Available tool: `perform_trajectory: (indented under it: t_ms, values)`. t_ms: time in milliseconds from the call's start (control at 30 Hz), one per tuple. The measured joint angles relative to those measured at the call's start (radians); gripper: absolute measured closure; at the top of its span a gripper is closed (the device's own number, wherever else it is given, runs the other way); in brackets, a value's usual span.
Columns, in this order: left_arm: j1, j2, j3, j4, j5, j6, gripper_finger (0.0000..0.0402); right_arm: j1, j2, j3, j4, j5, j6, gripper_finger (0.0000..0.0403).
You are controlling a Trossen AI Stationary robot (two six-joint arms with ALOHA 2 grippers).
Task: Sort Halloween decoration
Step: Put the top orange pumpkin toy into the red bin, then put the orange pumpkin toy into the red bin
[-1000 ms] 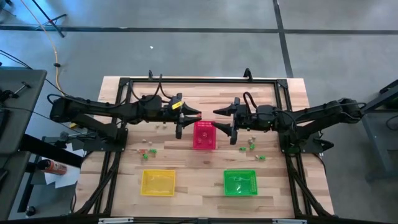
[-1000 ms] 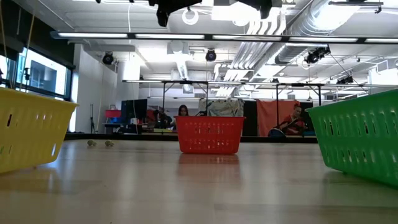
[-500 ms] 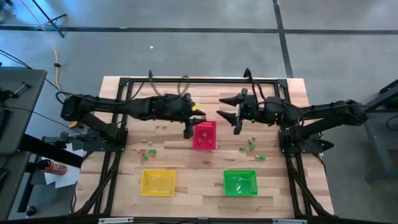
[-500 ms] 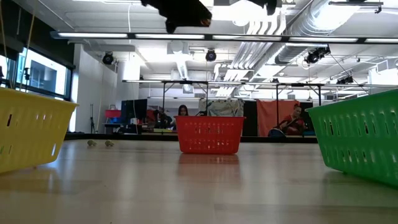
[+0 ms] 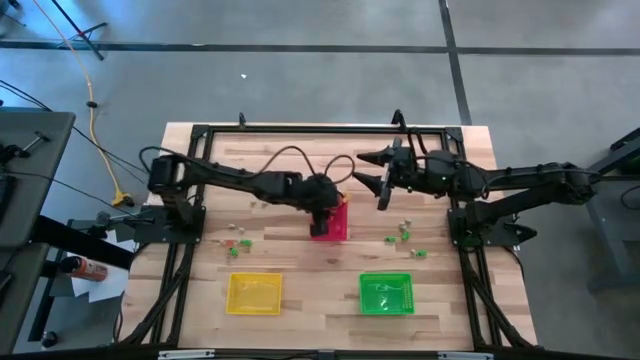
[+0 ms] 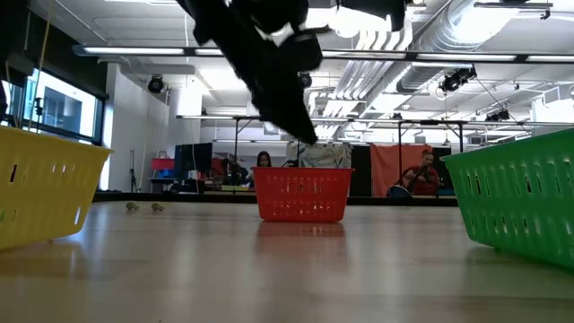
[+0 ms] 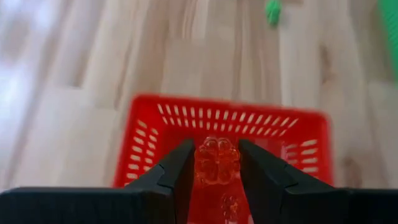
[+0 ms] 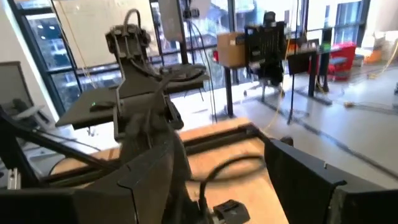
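The left gripper (image 7: 216,163) is over the red basket (image 7: 155,134) in the middle of the table (image 5: 280,150), and its two fingers are clamped on a small orange-red trinket (image 7: 216,160), which sits between the fingertips in the left wrist view. I judge that it holds the trinket there because this piece has the same colour as the basket, so the sorting goes by colour and the piece belongs in this one. The trinket is directly above the open inside of the basket, not yet on its floor, and another orange-red piece (image 7: 229,205) seems to lie already inside, below it. In the high view the left arm reaches from its side of the table to the basket, and the gripper covers the near edge of it. The right gripper (image 5: 383,182) hangs in the air just beside the red basket, on the right arm's side, with its fingers wide apart and nothing between them; I think it waits there so that it does not disturb the drop. The other trinkets are in two groups on the wood: a few green and pale ones (image 5: 405,235) below the right arm, and some green and orange-red ones (image 5: 238,240) below the left arm. The yellow basket (image 5: 253,293) and the green basket (image 5: 386,293) stand at the front edge, well apart from both grippers
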Motion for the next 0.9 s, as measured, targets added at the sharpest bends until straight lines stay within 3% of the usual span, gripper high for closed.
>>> perform_trajectory:
  t_ms: [300,700,900]
  values:
    - [0.000,0.105,0.000,0.004,0.043,-0.027,0.0289,0.000,0.000,0.000,-0.061,0.000,0.032,0.0155]
    - [0.027,0.107,0.000,-0.006,0.095,-0.078,0.0287,0.000,0.000,0.000,-0.060,0.000,0.030,0.0155]
    - [0.026,0.107,0.000,-0.012,0.100,-0.092,0.0254,0.000,0.000,0.000,-0.059,0.000,0.030,0.0155]
